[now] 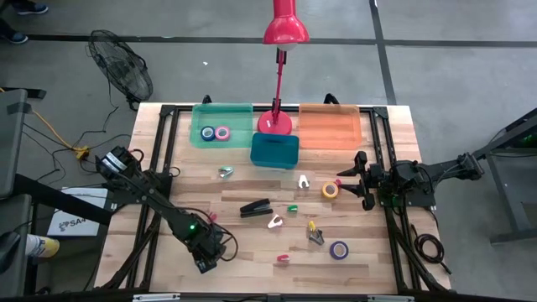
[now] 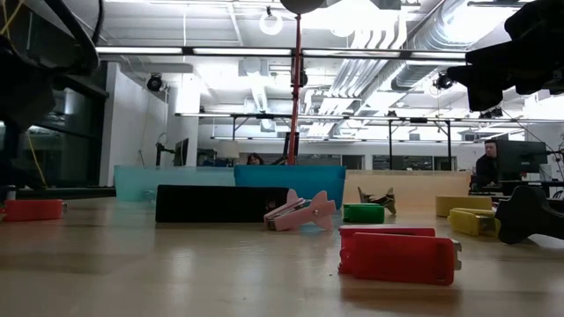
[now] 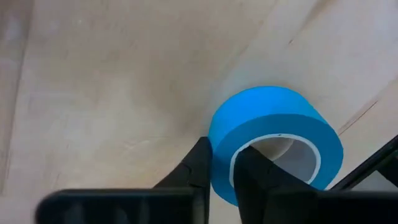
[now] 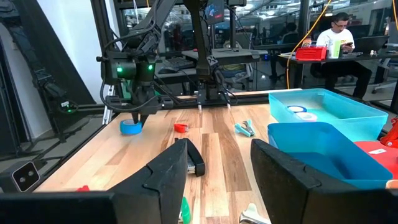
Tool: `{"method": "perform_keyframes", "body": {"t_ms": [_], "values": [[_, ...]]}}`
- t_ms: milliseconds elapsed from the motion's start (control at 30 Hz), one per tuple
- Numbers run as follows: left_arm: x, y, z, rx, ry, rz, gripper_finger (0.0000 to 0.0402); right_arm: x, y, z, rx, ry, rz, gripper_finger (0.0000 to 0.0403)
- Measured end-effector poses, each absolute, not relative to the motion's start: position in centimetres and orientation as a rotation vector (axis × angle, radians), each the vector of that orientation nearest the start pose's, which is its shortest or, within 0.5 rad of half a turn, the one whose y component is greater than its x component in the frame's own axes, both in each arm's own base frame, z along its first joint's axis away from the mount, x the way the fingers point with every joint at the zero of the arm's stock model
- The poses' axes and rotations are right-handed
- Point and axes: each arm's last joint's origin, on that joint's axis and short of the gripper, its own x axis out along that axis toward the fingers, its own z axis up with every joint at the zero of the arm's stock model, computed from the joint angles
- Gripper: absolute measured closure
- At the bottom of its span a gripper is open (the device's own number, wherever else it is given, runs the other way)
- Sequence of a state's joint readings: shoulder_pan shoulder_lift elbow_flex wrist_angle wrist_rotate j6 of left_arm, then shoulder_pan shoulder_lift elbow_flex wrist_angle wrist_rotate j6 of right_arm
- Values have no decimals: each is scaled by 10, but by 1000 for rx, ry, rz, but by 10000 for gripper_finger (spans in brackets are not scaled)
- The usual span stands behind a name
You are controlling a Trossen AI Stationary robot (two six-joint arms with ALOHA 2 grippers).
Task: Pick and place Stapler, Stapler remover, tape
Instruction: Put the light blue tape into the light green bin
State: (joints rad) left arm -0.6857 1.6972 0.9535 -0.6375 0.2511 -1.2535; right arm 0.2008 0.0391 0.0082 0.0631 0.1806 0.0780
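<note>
1. High view: the left gripper (image 1: 206, 262) sat low at about 7 o'clock on the table (image 1: 252, 277); the right gripper (image 1: 356, 179) waited at 3 o'clock. The green bin (image 1: 239, 113) held a blue and a pink tape roll; the teal bin (image 1: 274, 151) and orange bin (image 1: 330, 126) looked empty.
2. Low view: bins lined the far edge, contents hidden.
3. Left wrist view: fingers (image 3: 193, 168) were clamped on the wall of the blue tape roll (image 3: 273, 134), one inside the hole. I'd lift straight up, slowly, so it doesn't swing.
4. Right wrist view: fingers spread apart, holding nothing.
</note>
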Motion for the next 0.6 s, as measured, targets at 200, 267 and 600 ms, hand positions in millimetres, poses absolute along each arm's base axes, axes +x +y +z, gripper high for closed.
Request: {"method": "perform_keyframes", "body": {"t_ms": [200,267,600], "values": [[222,-170,156,-632,1597,306,368,98,15,169,84,-31,22,233],[222,-159,162,-626,1597,343,368,98,15,169,84,-31,21,233],[226,-74,206,-634,1452,516,368,98,15,169,84,-31,22,233]]}}
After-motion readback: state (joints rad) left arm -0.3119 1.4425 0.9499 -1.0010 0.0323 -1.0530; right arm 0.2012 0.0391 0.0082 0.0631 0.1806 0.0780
